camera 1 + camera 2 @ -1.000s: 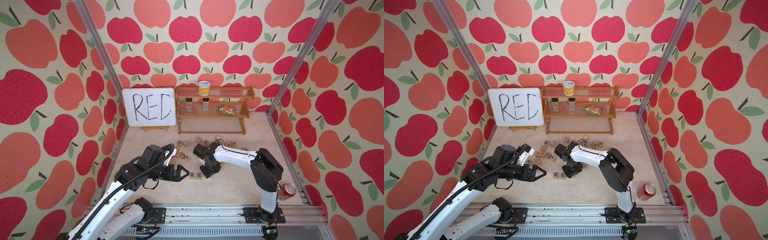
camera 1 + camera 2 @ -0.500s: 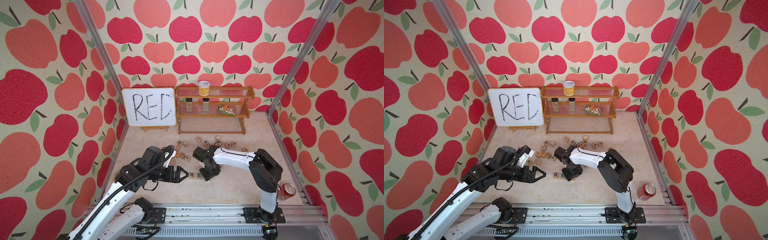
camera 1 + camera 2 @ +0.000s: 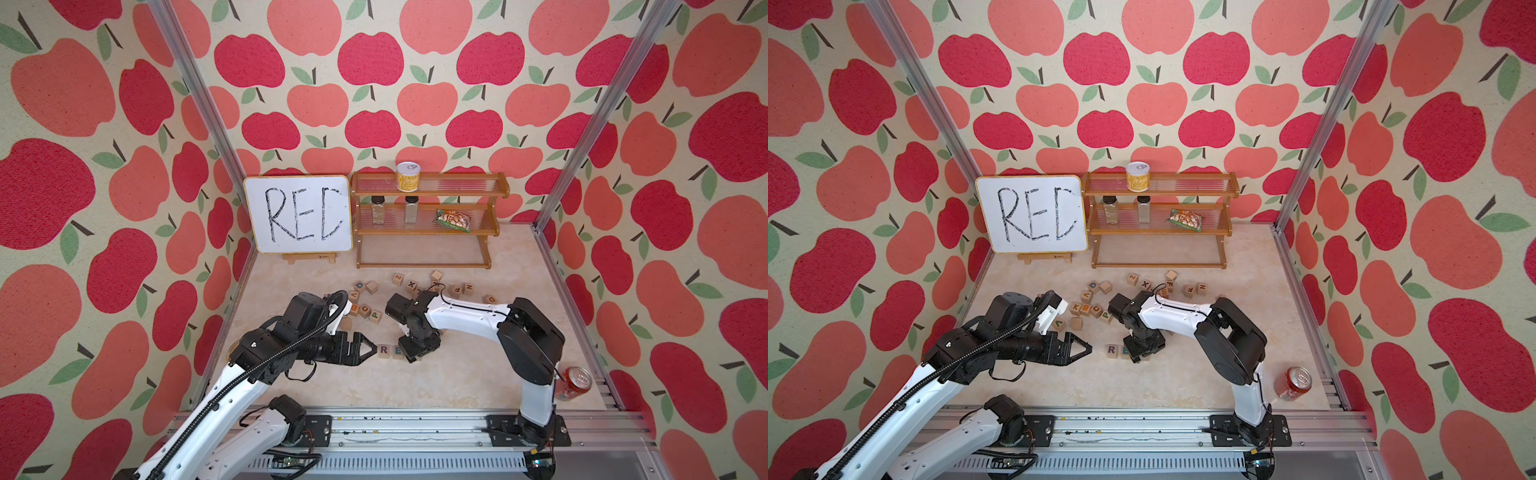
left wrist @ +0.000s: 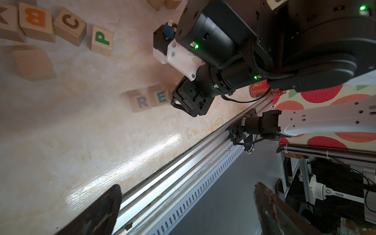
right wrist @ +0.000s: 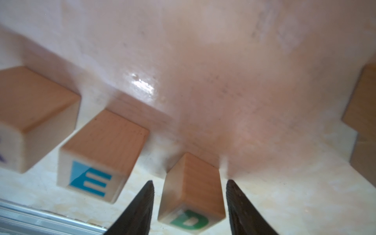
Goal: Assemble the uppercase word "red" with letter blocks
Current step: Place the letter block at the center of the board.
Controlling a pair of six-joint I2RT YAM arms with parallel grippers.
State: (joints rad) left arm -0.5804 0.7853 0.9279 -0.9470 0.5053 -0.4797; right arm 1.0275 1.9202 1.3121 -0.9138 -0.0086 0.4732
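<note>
The right gripper (image 5: 189,182) straddled the light-wood green-D cube (image 5: 193,197), narrowly clear of both sides. The left gripper (image 4: 186,185), at 9 o'clock, gaped wide.

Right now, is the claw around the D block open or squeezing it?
Open. The right claw straddles the D block, but a gap shows on both sides of the block.

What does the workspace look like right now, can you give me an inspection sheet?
Surface: pale marbled tabletop, glossy.
Job's things: R block and E block side by side near the front; D block next to E, slightly apart.
Clutter: loose letter blocks behind; soda can; shelf; whiteboard.
Grippers: left gripper open, empty; right gripper open, straddling D.
Cables: black cable loops off the left arm, clear of blocks.
Surroundings: apple-print walls, front rail.
</note>
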